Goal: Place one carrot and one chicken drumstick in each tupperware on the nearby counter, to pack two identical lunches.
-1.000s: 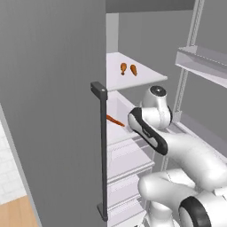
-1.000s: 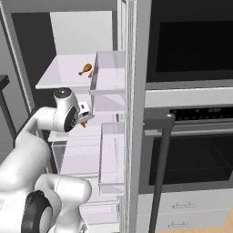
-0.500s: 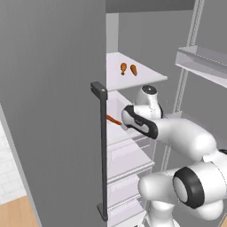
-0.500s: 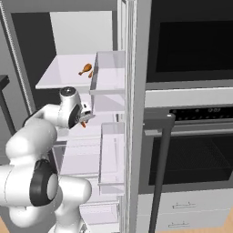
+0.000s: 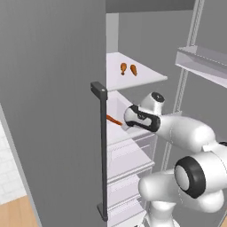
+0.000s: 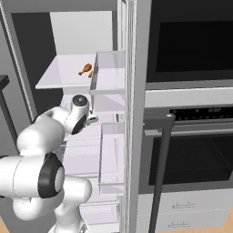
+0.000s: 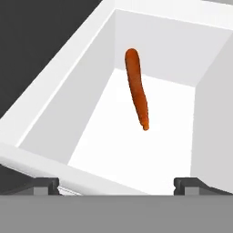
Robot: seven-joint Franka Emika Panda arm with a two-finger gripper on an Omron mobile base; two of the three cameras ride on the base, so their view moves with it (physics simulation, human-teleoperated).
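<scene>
One orange carrot (image 7: 137, 89) lies in a white fridge bin (image 7: 54, 91), straight ahead of my open gripper (image 7: 118, 185), which hovers at the bin's near rim with nothing between its fingertips. In the left base view the carrot (image 5: 114, 120) pokes out just left of my gripper (image 5: 126, 125). Two chicken drumsticks (image 5: 128, 69) rest on the white shelf (image 5: 146, 80) above; they show on that shelf from the right too, as chicken drumsticks (image 6: 86, 70). My gripper (image 6: 92, 120) sits below that shelf. The tupperware and the counter are out of view.
The open grey fridge door (image 5: 53, 102) with its dark handle (image 5: 103, 150) stands to the left of my arm. Door racks (image 6: 111, 77) hang to the right, and a black wall oven (image 6: 191, 136) lies beyond. More white drawers (image 5: 128, 159) sit under the bin.
My hand has dipped lower and pushed further into the fridge, closing on the bin with the carrot. The jaws have stayed open. The carrot and drumsticks have not moved.
</scene>
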